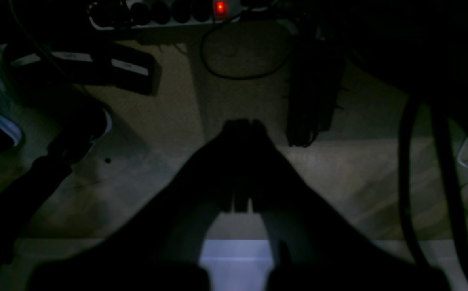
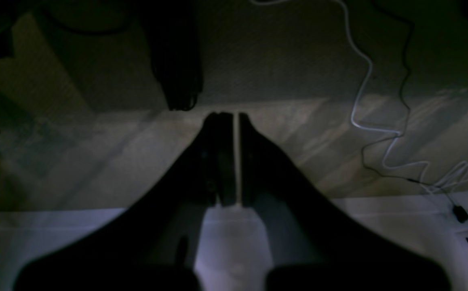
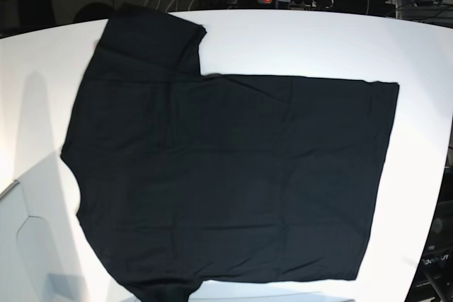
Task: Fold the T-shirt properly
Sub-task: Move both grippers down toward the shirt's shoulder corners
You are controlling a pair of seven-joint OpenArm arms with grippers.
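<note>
T-shirt (image 3: 233, 175): black, spread flat across the white surface (image 3: 297, 40), one sleeve toward the far edge (bare margins at far and right sides). Left fingers (image 1: 242, 125): closed, empty. Right fingers (image 2: 228, 121): nearly shut, thin gap, holding nothing, over dim floor.

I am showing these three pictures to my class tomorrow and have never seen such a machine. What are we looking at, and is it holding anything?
It is a robot with two arms, each carrying a camera at its wrist. The two dark pictures come from those cameras: the left gripper and right gripper point down at the floor and cables, pincers together, holding nothing. The bright picture looks down on a white table. On it a black T-shirt lies spread flat, not yet folded.
</note>
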